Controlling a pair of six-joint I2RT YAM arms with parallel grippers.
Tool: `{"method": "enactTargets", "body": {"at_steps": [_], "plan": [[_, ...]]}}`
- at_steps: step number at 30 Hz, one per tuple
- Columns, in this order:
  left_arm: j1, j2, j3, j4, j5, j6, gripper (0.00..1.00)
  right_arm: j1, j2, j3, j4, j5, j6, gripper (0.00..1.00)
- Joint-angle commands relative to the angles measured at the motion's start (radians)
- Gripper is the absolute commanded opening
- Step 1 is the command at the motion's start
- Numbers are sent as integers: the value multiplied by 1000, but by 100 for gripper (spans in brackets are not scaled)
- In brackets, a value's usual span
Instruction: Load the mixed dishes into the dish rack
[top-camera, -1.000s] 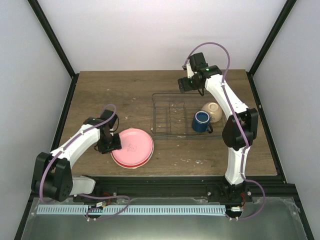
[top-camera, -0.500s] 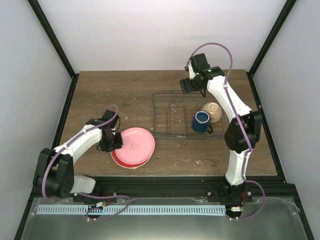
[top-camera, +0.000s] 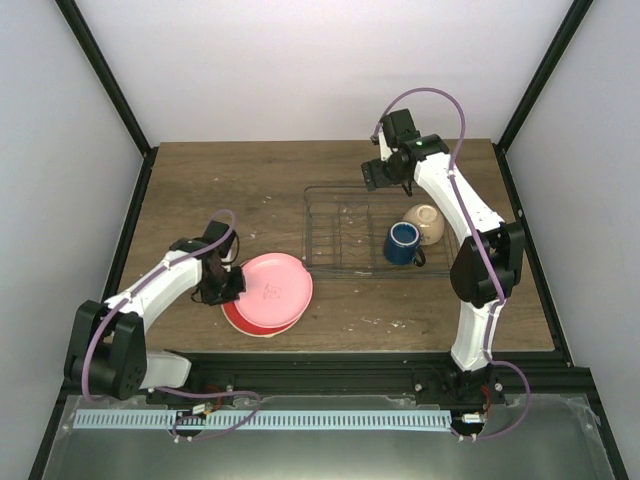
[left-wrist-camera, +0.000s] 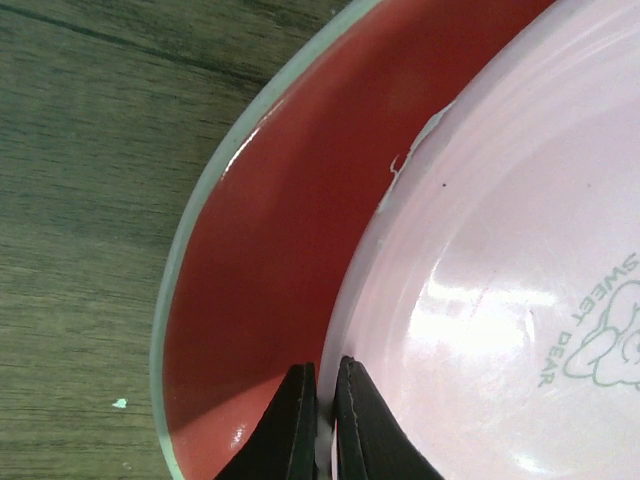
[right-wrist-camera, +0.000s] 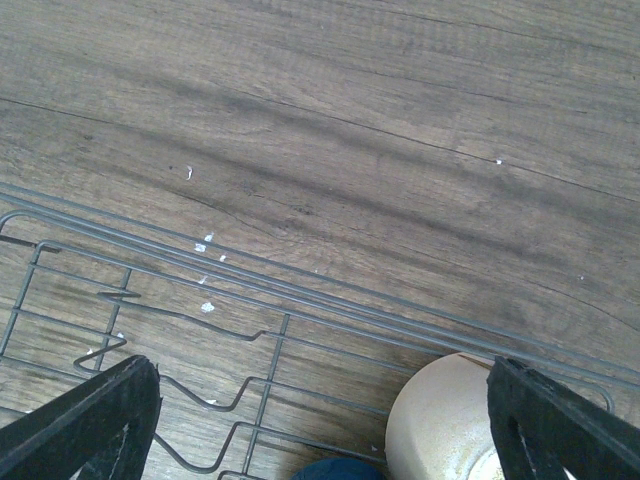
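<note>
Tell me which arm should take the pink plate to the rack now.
Left: the left gripper is shut on the pink plate, which lies atop the red plate. The right gripper hangs open over the dish rack, holding nothing.

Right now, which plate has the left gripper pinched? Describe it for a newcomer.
Left of the wire dish rack lies a stack of plates. The pink plate tops it, its rim in the left gripper; unlike the red plate beneath, it reads SWEET DEAR.

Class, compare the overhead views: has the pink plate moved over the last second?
Yes. The pink plate has slid right, toward the dish rack, exposing more of the red plate beneath it.
</note>
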Motion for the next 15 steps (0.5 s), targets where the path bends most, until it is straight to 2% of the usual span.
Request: {"method": "enactTargets", "body": {"at_steps": [1, 8, 15], "plan": [[-6, -31, 31, -68, -13, 9, 0, 3, -39, 0, -3, -8, -11, 92], [-3, -148, 73, -185, 34, 38, 0, 2, -32, 8, 5, -129, 0, 94], [1, -234, 144, -268, 80, 74, 0, -2, -23, 10, 9, -163, 2, 94]]}}
